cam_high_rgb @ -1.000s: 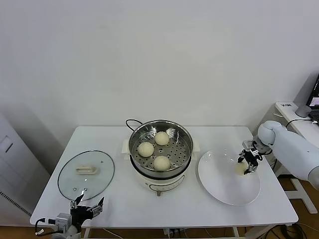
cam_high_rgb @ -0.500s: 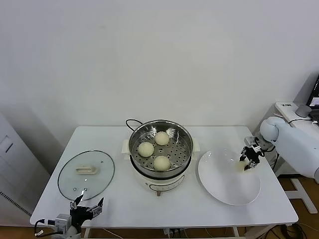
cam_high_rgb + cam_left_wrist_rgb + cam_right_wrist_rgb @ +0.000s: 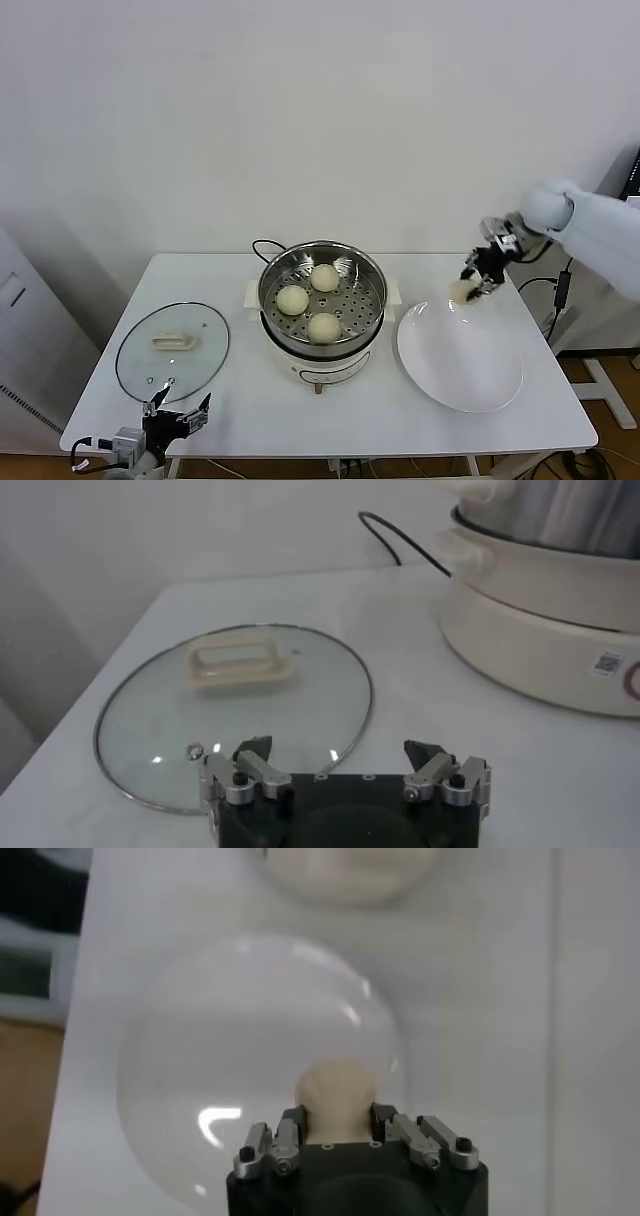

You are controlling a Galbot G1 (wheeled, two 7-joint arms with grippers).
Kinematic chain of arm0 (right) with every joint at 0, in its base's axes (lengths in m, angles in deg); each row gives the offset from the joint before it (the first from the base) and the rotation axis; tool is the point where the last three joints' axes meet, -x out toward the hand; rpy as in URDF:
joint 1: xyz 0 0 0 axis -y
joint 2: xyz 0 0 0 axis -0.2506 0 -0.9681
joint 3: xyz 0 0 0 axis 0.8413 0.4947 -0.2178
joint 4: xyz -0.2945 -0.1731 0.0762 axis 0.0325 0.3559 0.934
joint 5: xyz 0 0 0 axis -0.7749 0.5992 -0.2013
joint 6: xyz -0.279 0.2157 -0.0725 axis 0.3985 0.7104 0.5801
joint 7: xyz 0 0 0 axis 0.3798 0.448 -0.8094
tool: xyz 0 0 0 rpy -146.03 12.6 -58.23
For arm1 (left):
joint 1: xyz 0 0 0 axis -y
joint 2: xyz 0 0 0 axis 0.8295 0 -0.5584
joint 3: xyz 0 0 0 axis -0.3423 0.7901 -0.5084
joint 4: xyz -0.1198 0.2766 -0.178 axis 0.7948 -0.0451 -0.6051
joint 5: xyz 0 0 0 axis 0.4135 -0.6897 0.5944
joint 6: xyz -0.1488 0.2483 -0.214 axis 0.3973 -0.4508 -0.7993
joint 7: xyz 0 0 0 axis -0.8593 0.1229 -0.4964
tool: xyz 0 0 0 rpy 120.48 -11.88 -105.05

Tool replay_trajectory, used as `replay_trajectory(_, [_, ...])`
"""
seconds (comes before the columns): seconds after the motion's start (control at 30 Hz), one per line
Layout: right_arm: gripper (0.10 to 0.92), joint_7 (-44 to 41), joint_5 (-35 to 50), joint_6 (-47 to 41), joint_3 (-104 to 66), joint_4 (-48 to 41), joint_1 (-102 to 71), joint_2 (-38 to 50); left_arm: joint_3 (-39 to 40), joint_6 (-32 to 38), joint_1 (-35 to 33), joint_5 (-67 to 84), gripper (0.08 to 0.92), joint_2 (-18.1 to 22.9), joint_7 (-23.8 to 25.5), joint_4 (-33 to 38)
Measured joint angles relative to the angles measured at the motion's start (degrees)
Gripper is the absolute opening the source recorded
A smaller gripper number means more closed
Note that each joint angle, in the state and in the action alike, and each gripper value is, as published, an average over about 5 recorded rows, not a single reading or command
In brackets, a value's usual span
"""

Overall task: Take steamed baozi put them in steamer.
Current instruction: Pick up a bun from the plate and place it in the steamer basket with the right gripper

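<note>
a: we're watching the right gripper point(image 3: 473, 283) holding the fourth baozi point(image 3: 462, 291) clamped between its fingers, hanging above the far edge of the white plate point(image 3: 460, 372) — clear of the plate surface, as far as we're seeing from the head camera.

b: and in the right wrist view we're seeing it plainly: the bun point(image 3: 338, 1093) is sitting between the two pads, with the plate point(image 3: 180, 1108) spread out below.

a: the thing we're tracking is direction. the steamer point(image 3: 322, 292) is lying to the robot's left of that hand, near but with a gap of bare table between plate and pot. three baozi point(image 3: 310, 298) are already sitting on the perforated floor, and we're judging the open spot to be on the side nearest the plate.

b: which arm are we counting on?

a: the right one, clearly — it's carrying the bun and it's the nearer arm. the left gripper point(image 3: 176, 418) is parked low at the front left table edge, fingers spread apart, just in front of the glass lid point(image 3: 172, 350).

b: any long axis to line up?

a: we're not finding one. the bun is round, so it isn't pointing anywhere; we're only judging it needs to clear the steel rim.
</note>
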Motion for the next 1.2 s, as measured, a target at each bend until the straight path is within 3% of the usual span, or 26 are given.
replay_trajectory(0.6, [0.416,10.41,21.10,-15.74,10.75,8.87,12.97,-10.79,0.15,-0.01,0.06,-0.33,0.823,0.00,-0.02,0.42])
replay_trajectory(1.2, [0.416,18.29,27.65,-22.92,12.96,9.94,9.46,-18.75,-0.68,0.13,-0.21,-0.13,0.823,0.13,-0.06,0.49])
